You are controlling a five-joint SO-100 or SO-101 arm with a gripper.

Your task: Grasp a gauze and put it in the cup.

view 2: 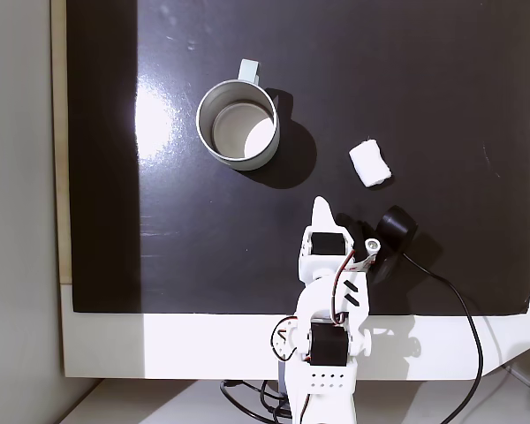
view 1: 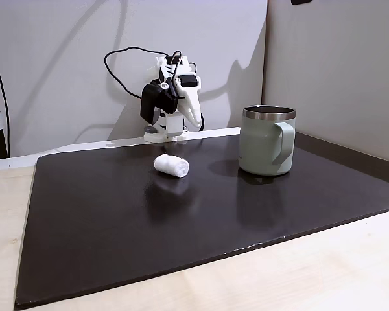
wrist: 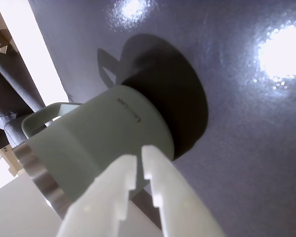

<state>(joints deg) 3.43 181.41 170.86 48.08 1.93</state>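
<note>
The cup [wrist: 103, 143] was seen close up from the wrist, over the pincer [wrist: 139, 165]. The counter [view 1: 181, 214] was viewed low from the front and straight down; both fixed views shared the cup and arm [view 2: 331, 300].

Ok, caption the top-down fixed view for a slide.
Folded arm's end effector idle between empty cup and gauze on dark mat.

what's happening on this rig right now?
Nothing is being handled yet. The arm sits folded at the back edge of the dark mat, its gripper empty with the fingers close together, aimed roughly toward the mug. The gauze roll lies untouched on the mat, apart from the mug, which stands upright and looks empty from above. In the wrist view the fingers frame the side of the mug.
</note>
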